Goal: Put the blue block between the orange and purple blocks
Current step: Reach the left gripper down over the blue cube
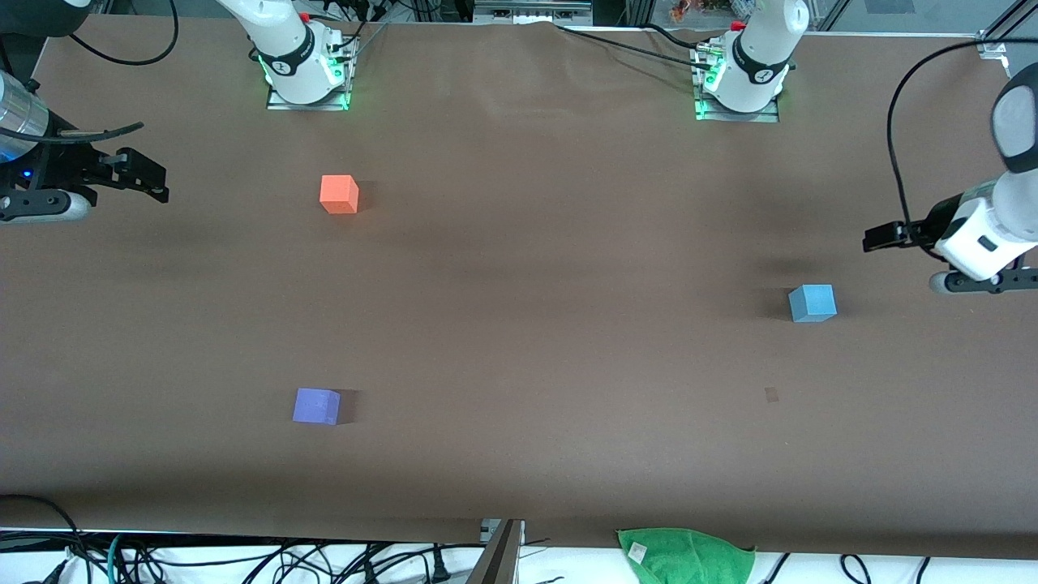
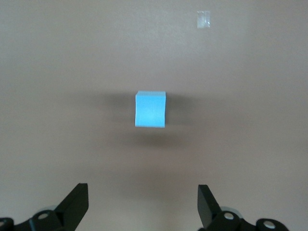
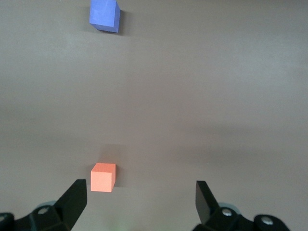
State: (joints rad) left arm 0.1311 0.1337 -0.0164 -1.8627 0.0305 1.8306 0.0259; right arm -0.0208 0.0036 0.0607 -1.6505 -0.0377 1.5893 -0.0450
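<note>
left hand (image 2: 142, 207) hangs in the air at the left arm's end of the bench, fingers spread wide and holding nothing; its wrist view looks straight at the blue block (image 2: 150, 109), so it seems lined up for the pick. right hand (image 3: 140, 204) waits at the right arm's end, also spread wide and empty, near the orange block (image 3: 103, 177) by its wrist view.

brown bench (image 1: 535, 268) carries everything, mostly bare. a green cloth (image 1: 685, 556) lies crumpled at the edge nearest the front camera, well apart from the blocks.

orange block (image 1: 339, 195) sits toward the right arm's end, farther from the front camera; purple block (image 1: 316, 405) sits toward the same end, nearer the camera. the open stretch between them is probably left as the slot for the third cube. blue block (image 1: 812, 303) rests flat toward the left arm's end, well apart from both.

a small pale patch (image 1: 771, 394) marks the bench near the blue block. nothing stands in the way of the carry across.
</note>
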